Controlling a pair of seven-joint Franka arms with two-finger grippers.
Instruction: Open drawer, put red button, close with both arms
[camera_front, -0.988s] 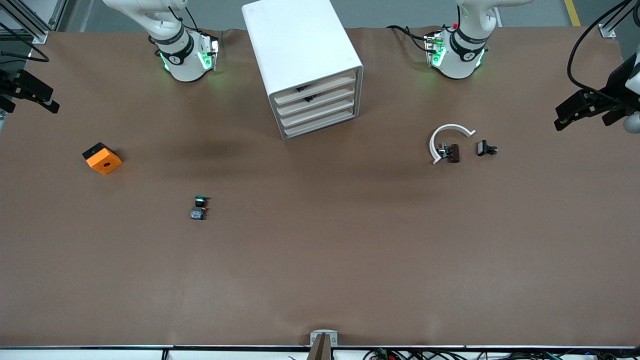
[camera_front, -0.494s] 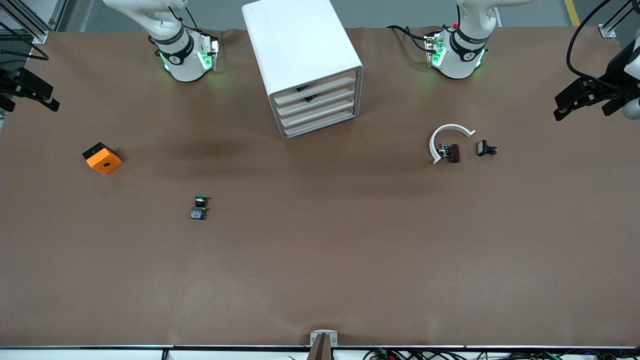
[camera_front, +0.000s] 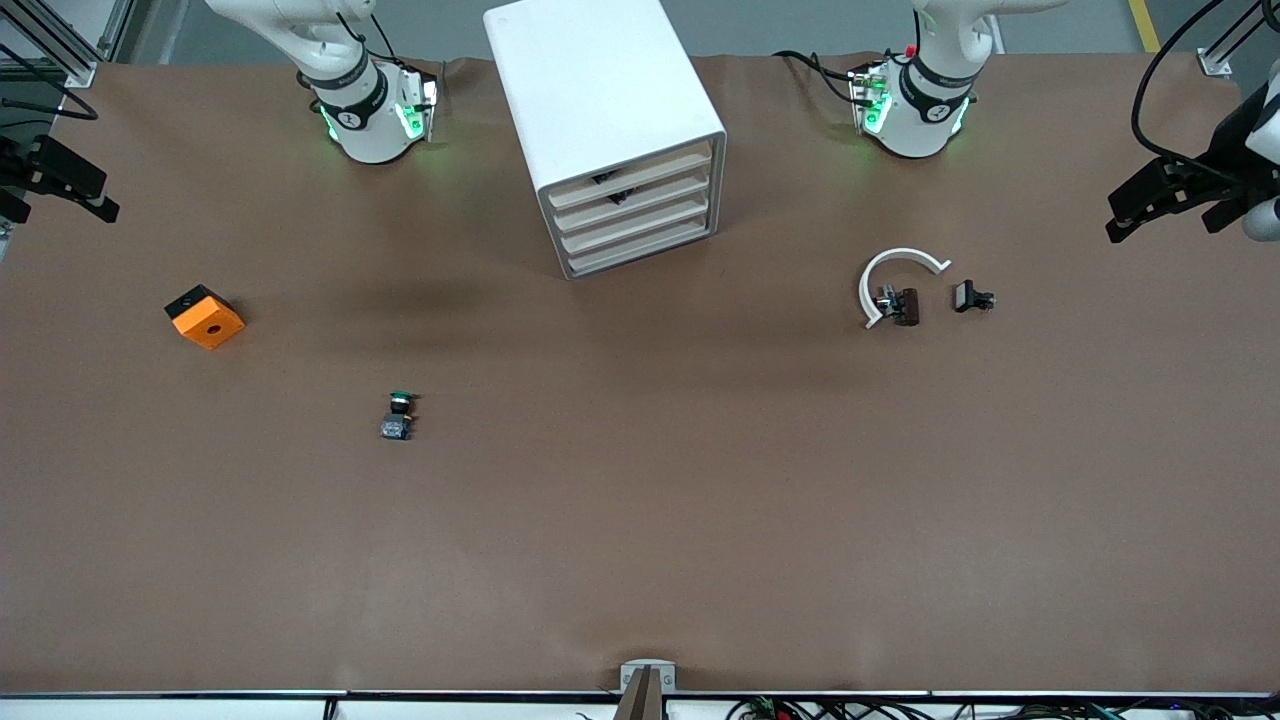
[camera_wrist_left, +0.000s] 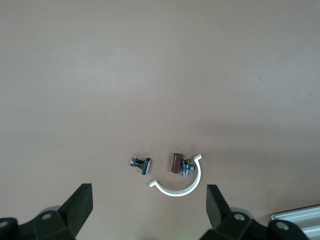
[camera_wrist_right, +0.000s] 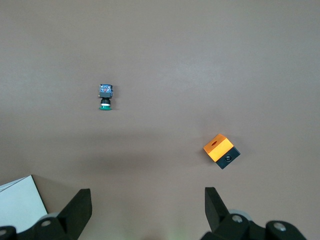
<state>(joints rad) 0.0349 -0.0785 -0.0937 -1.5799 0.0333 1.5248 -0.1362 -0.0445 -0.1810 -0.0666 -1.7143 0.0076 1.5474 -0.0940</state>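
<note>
**Both arms drawn back to the ends of the table.** The only change we find over the last second is in the left gripper (camera_wrist_left: 147, 212). It has drifted slightly up and away from the table's middle, at the left arm's end. The right gripper (camera_wrist_right: 147, 210) has kept its station over the right arm's end, and nothing on the table has shifted.

Both grippers stand with jaws fully apart and hold nothing.

- **Under the left gripper:** a white curved clip (camera_wrist_left: 175, 191), with a brown part (camera_wrist_left: 175, 163) touching its inner side and a small black part (camera_wrist_left: 141, 164) just beside.
- **Under the right gripper:** an orange block (camera_wrist_right: 221, 151) and, well apart from it, the green-capped button (camera_wrist_right: 105, 96).

The cabinet (camera_front: 590, 80) stands between the two arm bases, well apart from either gripper. The drawer (camera_front: 650, 192), second from its top, sits flush with the other three.

The dark red-brown part at the white clip looks to be the red button. A dark shape shows at the gap above the drawer front, but we cannot tell what it is.

We judge the retreat of the left gripper, together with the shut drawer, to fit one reading:

- the task has not begun and the button still lies on the table.

The next move would be to bring one open gripper to the drawer front.
</note>
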